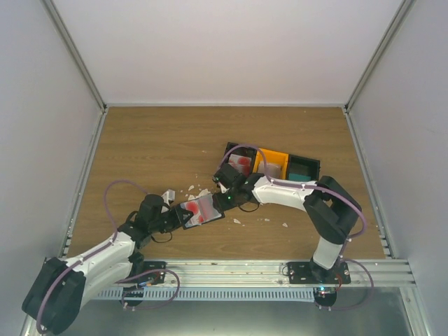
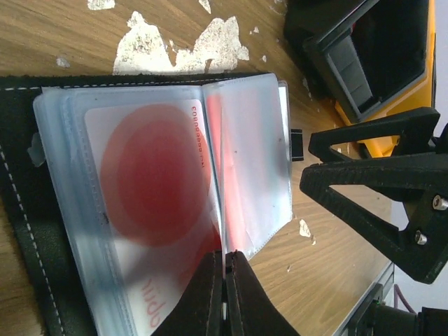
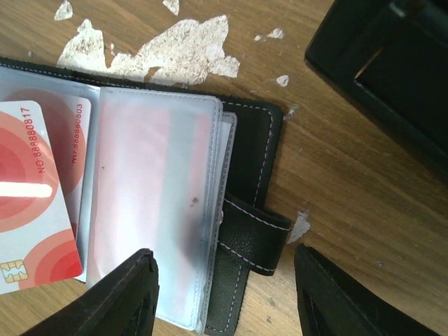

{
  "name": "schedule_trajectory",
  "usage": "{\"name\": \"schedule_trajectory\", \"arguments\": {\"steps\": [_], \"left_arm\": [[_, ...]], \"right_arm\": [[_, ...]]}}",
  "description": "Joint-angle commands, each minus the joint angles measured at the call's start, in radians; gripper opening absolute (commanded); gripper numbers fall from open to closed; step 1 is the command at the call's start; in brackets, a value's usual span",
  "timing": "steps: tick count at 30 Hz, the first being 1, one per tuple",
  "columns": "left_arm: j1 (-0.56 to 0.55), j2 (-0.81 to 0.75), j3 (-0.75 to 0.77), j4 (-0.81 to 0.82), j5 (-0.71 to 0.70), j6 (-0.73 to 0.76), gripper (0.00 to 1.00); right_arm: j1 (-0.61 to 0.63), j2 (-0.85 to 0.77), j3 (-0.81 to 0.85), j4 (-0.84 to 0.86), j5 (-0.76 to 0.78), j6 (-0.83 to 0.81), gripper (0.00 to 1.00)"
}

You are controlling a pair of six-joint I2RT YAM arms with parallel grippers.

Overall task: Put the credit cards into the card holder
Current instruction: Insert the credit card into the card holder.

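I pinch the red card with my left pincer (image 2: 224, 280); with the right pincer (image 3: 225, 281) wide, the left should next seat the card (image 3: 31, 210).

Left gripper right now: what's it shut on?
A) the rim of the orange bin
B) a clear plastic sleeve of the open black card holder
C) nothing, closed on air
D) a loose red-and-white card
D: in the left wrist view the left gripper is shut, pinching a loose red-and-white card, seen edge-on, over the open black leather-like card holder.
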Motion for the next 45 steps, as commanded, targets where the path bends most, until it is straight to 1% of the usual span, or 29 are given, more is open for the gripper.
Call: {"name": "schedule_trajectory", "arguments": {"steps": [1,3,6,11,17,25,30,41,45], "left_arm": [[0.015,0.031,-0.012,0.126,0.022,0.000,0.00],[0.022,0.045,-0.010,0.140,0.035,0.000,0.00],[0.031,0.059,-0.007,0.133,0.044,-0.030,0.00],[0.036,0.054,-0.010,0.145,0.050,-0.068,0.00],[0.040,0.062,-0.012,0.159,0.041,-0.072,0.00],[0.041,0.124,-0.036,0.230,0.068,-0.079,0.00],[0.042,0.161,-0.061,0.267,0.088,-0.101,0.00],[0.046,0.229,-0.043,0.323,0.091,-0.049,0.00],[0.048,0.270,-0.041,0.345,0.090,-0.057,0.00]], "right_arm": [[0.007,0.033,0.034,-0.034,-0.036,-0.011,0.53],[0.007,0.050,0.040,-0.043,-0.043,-0.007,0.51],[0.009,0.072,0.053,-0.079,-0.024,0.006,0.45],[0.011,0.090,0.057,-0.117,0.011,0.013,0.45],[0.016,0.109,0.066,-0.154,0.038,0.016,0.43],[0.019,0.116,0.071,-0.156,0.026,0.022,0.41],[0.022,0.127,0.077,-0.155,0.013,0.025,0.38],[0.024,0.145,0.083,-0.163,0.002,0.027,0.34],[0.024,0.148,0.086,-0.164,0.001,0.033,0.33]]}}
